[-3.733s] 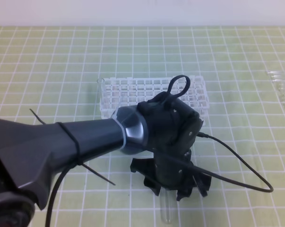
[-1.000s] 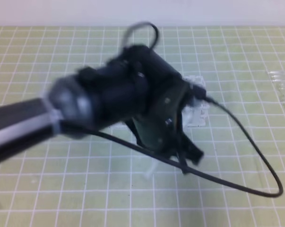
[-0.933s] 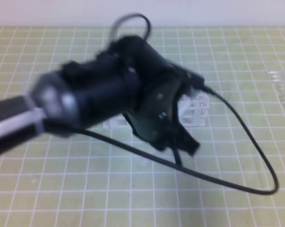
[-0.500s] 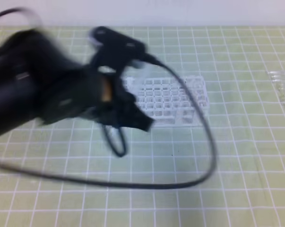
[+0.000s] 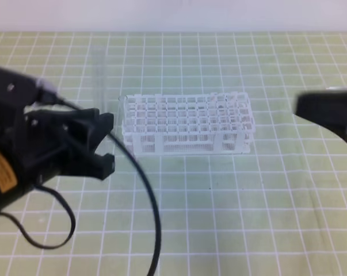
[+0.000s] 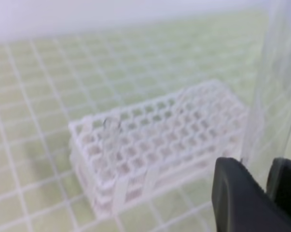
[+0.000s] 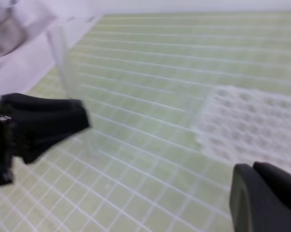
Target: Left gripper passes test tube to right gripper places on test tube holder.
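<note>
Holding test tube [image 5: 98, 86] upright, left gripper [image 5: 104, 144] is hovering near surface's [image 5: 219, 218] left edge, fingers [image 6: 237, 193] clamped on tube's lower part. Test tube holder [image 5: 187, 123] is standing mid-surface, just right of the tube. Right gripper [image 7: 261, 193] is hanging blurred near right edge, fingers together, gripping nothing.

black left hand [image 5: 101, 144], orange patch, looping cable
</note>
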Robot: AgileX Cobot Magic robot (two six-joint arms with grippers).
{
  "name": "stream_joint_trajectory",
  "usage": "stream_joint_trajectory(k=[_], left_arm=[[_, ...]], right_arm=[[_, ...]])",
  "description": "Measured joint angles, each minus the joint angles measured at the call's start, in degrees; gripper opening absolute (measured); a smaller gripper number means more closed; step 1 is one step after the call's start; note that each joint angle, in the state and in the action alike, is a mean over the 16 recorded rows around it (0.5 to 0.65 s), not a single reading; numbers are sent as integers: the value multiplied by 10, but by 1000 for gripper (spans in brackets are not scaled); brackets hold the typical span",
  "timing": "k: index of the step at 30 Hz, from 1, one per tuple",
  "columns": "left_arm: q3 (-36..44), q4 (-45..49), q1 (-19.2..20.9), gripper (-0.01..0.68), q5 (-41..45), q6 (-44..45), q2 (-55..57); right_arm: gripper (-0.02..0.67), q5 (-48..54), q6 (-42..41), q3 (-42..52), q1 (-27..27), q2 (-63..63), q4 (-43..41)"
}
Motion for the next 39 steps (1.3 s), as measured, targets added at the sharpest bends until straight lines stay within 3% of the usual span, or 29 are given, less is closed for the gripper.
stream_joint_trajectory(k=[12,21,30,39], left_arm=[[61,5,4,29,-159,0,10],[61,14,4,61,-242,3,72],[61,40,8,67,-302,-22,116],[61,135,10,67,-340,-106,124]], right_arm=[[-16,-123,-292,-75,122,126,134],[-5,-159,-399,-77,136,171,207],[20,-137,-399,-78,48,187,216],[30,70,-428,-83,-99,232,272]])
